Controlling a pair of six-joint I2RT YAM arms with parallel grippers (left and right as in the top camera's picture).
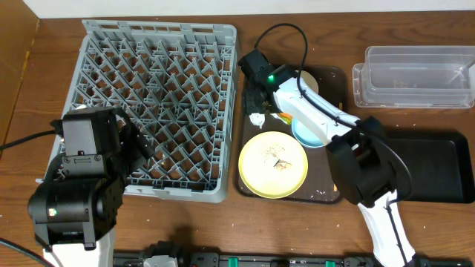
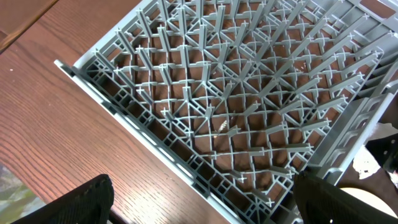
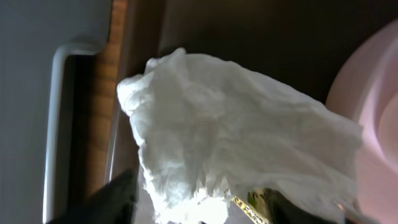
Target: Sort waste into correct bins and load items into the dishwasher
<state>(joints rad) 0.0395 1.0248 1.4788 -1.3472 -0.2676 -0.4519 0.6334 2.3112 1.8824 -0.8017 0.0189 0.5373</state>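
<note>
Crumpled white napkin [image 3: 236,137] is lying on the dark brown serving tray [image 1: 335,78], along its left edge toward the far end, beside the grey dish rack [image 1: 152,104]. The right claw [image 3: 199,202] is hanging directly over it. Its two dark fingers [image 3: 118,199] are standing on either side of the napkin's lower edge, with the paper filling the gap between them. Whether they are pinching it or only bracketing it, I cannot tell. A pink saucer [image 3: 373,118] is showing just beside the napkin at the right edge of the wrist view. The yellow plate [image 1: 260,174], carrying a few crumbs [image 1: 280,162], is also sitting on the serving tray, as is the light blue bowl [image 1: 306,135], partly covered by the right arm. The clear tub [image 1: 415,78] and the black tray [image 1: 445,167] are resting on the bench [image 1: 185,222] to the right. The left claw [image 2: 205,193] is hovering over the rack's near-left corner, fingers spread wide and holding nothing.
</note>
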